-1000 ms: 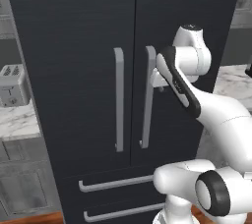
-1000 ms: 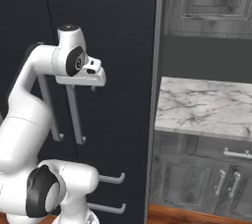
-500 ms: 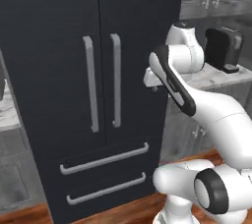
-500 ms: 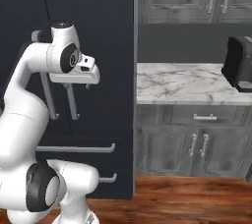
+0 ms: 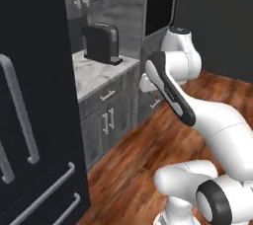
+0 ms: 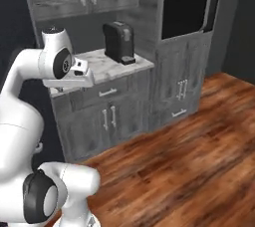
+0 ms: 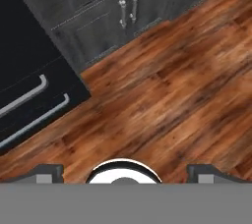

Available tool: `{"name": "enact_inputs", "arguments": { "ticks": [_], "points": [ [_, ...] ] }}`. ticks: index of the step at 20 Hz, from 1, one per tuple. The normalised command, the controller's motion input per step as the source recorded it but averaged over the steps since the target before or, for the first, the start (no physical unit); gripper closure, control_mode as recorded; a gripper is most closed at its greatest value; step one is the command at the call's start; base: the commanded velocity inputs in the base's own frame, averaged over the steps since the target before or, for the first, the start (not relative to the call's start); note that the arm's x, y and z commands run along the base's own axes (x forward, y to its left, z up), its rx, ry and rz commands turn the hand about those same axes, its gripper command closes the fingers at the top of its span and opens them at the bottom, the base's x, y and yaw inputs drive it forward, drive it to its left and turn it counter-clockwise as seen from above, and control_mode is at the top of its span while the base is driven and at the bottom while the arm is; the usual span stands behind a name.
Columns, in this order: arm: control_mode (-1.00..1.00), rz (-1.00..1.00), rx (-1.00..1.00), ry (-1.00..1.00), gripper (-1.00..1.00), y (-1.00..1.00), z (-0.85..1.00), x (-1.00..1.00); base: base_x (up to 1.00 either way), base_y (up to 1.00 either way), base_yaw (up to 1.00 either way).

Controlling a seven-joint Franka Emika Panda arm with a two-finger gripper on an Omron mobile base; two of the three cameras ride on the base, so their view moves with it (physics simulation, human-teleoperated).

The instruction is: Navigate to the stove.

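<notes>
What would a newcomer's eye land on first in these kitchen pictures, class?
Likely the black coffee machine, standing on the marble counter under the grey wall cupboards. Next, the black fridge with long bar handles fills the left of the left base view, and the dark built-in microwave sits in the tall cabinet right of the counter.

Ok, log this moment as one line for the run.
phase: driving | ahead: fridge, coffee machine on marble counter, built-in microwave | gripper: open, nothing held, over wood floor
</notes>
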Motion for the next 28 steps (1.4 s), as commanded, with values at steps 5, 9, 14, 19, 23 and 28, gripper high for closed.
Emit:
{"name": "enact_inputs", "arguments": {
  "ticks": [5, 9, 14, 19, 23, 28],
  "points": [
    [1.00, 0.00, 0.00, 0.00, -1.00, 0.00, 0.00, 0.00, -0.01, -0.05, -0.90],
    [1.00, 0.00, 0.00, 0.00, -1.00, 0.00, 0.00, 0.00, 0.00, 0.00, -0.95],
    [1.00, 0.00, 0.00, 0.00, -1.00, 0.00, 0.00, 0.00, 0.00, 0.00, -0.93],
    [1.00, 0.00, 0.00, 0.00, -1.00, 0.00, 0.00, 0.00, 0.00, 0.00, -0.98],
    [1.00, 0.00, 0.00, 0.00, -1.00, 0.00, 0.00, 0.00, 0.00, 0.00, -0.99],
    [1.00, 0.00, 0.00, 0.00, -1.00, 0.00, 0.00, 0.00, 0.00, 0.00, -0.99]
  ]
}}
